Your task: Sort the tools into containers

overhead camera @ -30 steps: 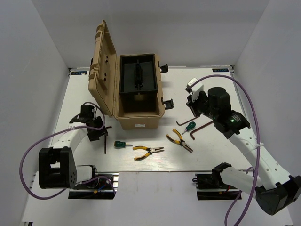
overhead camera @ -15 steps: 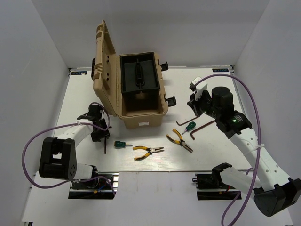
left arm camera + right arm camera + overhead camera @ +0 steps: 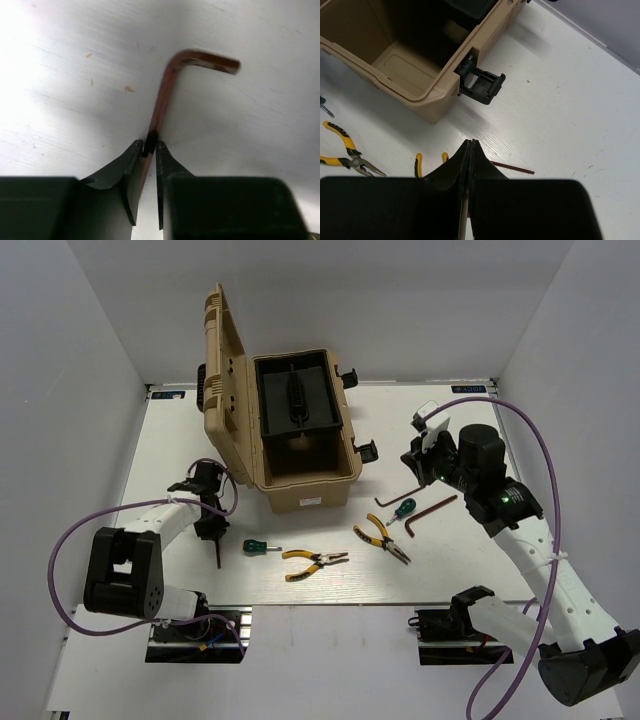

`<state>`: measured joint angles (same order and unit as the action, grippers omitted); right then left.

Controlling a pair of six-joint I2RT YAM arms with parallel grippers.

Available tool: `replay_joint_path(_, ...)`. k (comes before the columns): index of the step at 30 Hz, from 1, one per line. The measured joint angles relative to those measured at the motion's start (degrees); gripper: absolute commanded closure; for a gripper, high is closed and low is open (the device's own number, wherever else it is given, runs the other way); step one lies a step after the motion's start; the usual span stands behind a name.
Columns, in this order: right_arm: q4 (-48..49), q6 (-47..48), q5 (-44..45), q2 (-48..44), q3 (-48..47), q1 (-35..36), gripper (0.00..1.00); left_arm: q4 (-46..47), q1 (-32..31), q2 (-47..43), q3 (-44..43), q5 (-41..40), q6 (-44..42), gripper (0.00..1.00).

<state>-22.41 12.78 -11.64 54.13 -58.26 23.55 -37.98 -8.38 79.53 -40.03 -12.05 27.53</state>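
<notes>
The tan toolbox point(image 3: 305, 475) stands open, its lid point(image 3: 225, 380) upright and a black tray point(image 3: 295, 400) inside. My left gripper point(image 3: 149, 145) rests low on the table left of the box point(image 3: 212, 530), shut on the long arm of a dark hex key point(image 3: 167, 90). My right gripper point(image 3: 471, 143) hovers right of the box point(image 3: 416, 462), shut and empty. On the table lie two yellow pliers point(image 3: 315, 561) point(image 3: 385, 538), two green screwdrivers point(image 3: 255, 547) point(image 3: 404, 508) and two more hex keys point(image 3: 400, 495) point(image 3: 432, 511).
The toolbox's black latch point(image 3: 481, 85) sticks out on its right side, just ahead of my right fingers. White walls close in the table at left, right and back. Purple cables loop beside both arms.
My left jaws have closed on the hex key after sliding nearer along it. The right arm has barely moved. The toolbox has shifted slightly to the right.
</notes>
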Motion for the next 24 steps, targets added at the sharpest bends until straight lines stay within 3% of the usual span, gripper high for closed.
replay_joint_path(8, 0.0, -0.7, -1.3, -0.2, 0.0, -0.9, 1.00, -0.7, 0.4, 0.3, -0.2, -1.1, 0.4, 1.00)
replay_joint_path(14, 0.0, -0.8, -2.4, -0.2, 0.0, -1.2, 1.00, -3.0, 1.3, -2.1, -0.2, -2.6, 2.0, 1.00)
replay_joint_path(24, 0.0, -1.4, -3.7, -0.2, 0.1, -1.5, 1.00, -8.8, 3.3, -19.9, -5.8, -5.0, 6.8, 1.00)
